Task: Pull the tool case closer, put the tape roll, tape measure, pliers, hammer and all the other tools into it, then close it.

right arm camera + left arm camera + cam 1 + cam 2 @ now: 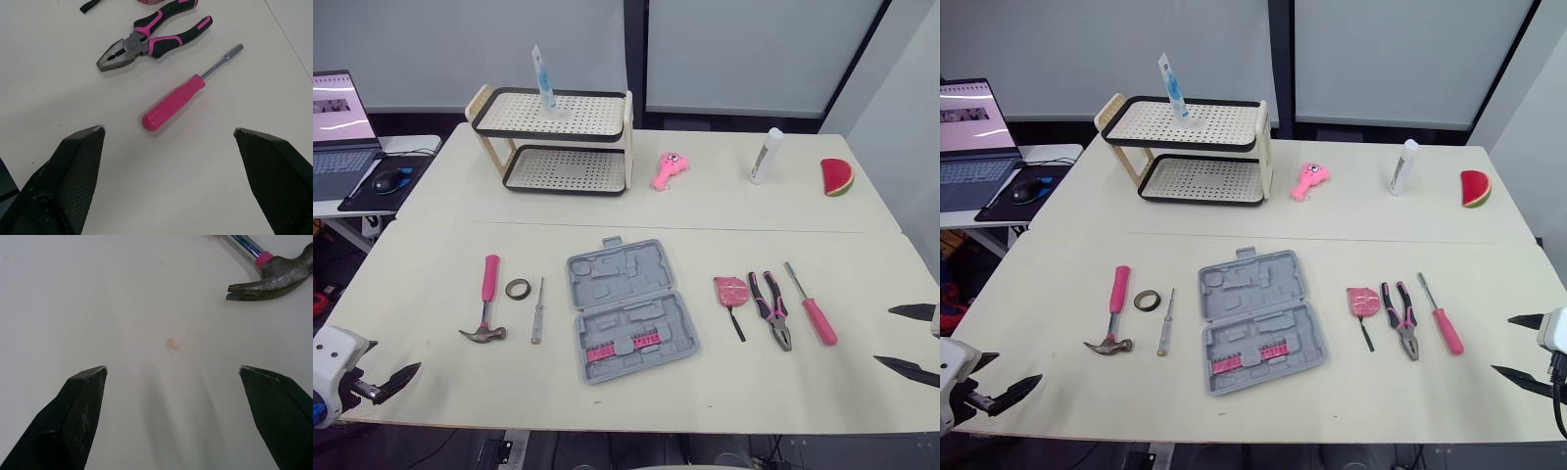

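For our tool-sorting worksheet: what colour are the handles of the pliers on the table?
The pliers have pink and black handles, clearest in the right wrist view.

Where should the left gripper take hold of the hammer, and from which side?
Probably the pink handle, from straight above with the left gripper spanning its width. The hammer lies flat, head nearest the robot; the tape roll lies apart on its right.

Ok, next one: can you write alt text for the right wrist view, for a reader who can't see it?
The right gripper, its two black fingers spread wide open, hovers over a cream tabletop, with a pink-handled screwdriver lying just beyond its fingertips. Past the screwdriver lie pink-and-black pliers, untouched.
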`<state>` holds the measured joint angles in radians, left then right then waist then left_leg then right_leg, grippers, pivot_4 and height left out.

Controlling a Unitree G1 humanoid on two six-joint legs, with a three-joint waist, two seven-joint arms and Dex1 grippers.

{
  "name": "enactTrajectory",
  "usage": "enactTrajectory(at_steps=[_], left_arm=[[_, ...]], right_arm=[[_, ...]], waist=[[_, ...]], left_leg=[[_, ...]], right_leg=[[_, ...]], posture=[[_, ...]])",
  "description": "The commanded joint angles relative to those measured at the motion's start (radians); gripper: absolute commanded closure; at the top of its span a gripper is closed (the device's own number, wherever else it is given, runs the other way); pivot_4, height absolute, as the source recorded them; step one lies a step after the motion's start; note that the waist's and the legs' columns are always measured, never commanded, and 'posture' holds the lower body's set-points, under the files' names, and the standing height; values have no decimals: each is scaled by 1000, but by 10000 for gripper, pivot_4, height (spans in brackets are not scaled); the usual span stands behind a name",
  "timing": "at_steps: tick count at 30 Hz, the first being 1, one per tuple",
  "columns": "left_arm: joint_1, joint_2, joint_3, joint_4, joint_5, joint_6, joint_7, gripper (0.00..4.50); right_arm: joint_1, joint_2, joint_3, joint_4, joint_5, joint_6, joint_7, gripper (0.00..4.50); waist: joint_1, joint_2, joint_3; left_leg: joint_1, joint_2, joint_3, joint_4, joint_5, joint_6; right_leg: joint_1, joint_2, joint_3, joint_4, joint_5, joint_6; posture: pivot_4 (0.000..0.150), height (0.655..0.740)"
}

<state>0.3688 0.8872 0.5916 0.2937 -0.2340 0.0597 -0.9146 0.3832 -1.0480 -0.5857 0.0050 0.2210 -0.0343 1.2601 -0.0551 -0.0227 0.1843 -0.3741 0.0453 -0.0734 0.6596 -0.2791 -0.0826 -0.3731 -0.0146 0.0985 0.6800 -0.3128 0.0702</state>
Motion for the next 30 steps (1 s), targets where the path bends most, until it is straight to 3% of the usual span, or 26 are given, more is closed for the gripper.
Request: enactTrajectory(at_steps=[1,16,30], left_arm=[[2,20,6,3,-6,6,-9,0],[18,7,43,15,-105,52,-137,0],[65,-6,66,25,-95,4,-96,0]], right_arm=[[-15,-9,-4,1,8,5,-8,152],[-34,5,12,51,-3,-27,-45,152],[-58,5,29,74,-6,-35,-62,152]], waist=[[0,0,0],[-1,0,0],[-1,0,0]], left_leg=[[0,0,0,0,0,0],[0,0,0,0,0,0],[0,0,0,0,0,0]], right_leg=[[0,0,0,0,0,0],[0,0,0,0,0,0],[0,0,0,0,0,0]], posture=[[1500,7350],[1500,7350],[1500,7350]])
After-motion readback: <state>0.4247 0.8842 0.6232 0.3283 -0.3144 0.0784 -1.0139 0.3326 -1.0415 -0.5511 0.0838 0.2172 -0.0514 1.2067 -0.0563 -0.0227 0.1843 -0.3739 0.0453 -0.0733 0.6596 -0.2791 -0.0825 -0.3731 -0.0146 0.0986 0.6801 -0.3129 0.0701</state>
